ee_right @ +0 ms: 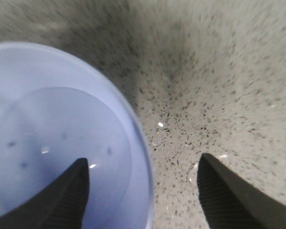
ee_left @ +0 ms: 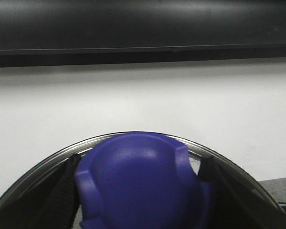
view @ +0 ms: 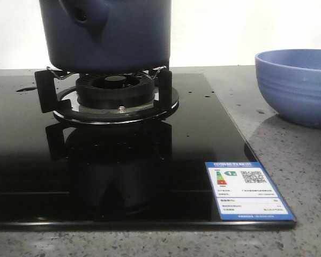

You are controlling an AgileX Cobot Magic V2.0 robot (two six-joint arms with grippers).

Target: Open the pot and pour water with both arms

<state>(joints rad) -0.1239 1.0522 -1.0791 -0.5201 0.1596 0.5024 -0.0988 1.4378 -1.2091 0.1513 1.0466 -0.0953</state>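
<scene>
The dark navy pot [view: 122, 37] stands on the gas burner [view: 114, 88] at the back, its stubby handle with the round hole [view: 82, 16] facing the front left. Neither gripper shows in the front view. In the left wrist view my left gripper [ee_left: 140, 191] is shut on the blue knob [ee_left: 138, 167] of a glass lid with a silver rim [ee_left: 68, 151]. The black fingers [ee_left: 61, 191] press on both sides of the knob. My right gripper [ee_right: 143, 162] is open and empty, straddling the rim of the periwinkle bowl [ee_right: 52, 124].
The periwinkle bowl [view: 297, 85] sits on the speckled grey counter [view: 289, 160] to the right of the black glass hob [view: 31, 160]. An energy label [view: 248, 190] is stuck on the hob's front right corner. A white wall stands behind.
</scene>
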